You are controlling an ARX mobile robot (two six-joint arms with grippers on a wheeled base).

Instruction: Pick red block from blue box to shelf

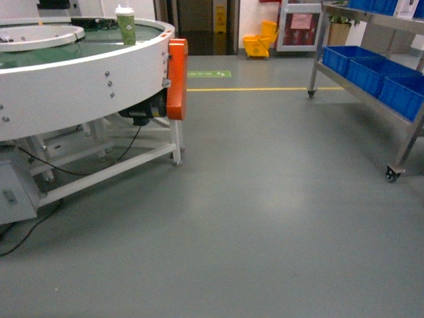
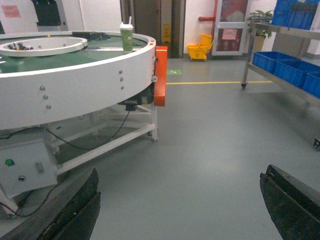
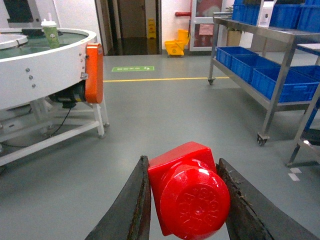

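The red block (image 3: pixel 187 192), a glossy plastic piece with a round stud facing the camera, is clamped between the dark fingers of my right gripper (image 3: pixel 182 161), held above the grey floor. The steel shelf (image 3: pixel 260 27) on castors stands to the right, several blue boxes (image 3: pixel 280 80) on its lower level and more on top. In the head view the shelf (image 1: pixel 371 20) and its blue boxes (image 1: pixel 371 73) sit at the right edge; neither gripper shows there. My left gripper (image 2: pixel 182 172) is open wide, with only floor between its fingers.
A large round white conveyor table (image 1: pixel 79 86) with an orange panel (image 1: pixel 177 78) fills the left; a green cup (image 1: pixel 125 25) stands on it. Cables trail under its frame. A yellow floor line (image 1: pixel 258 89) and a yellow mop bucket (image 1: pixel 260 41) lie ahead by the doorway.
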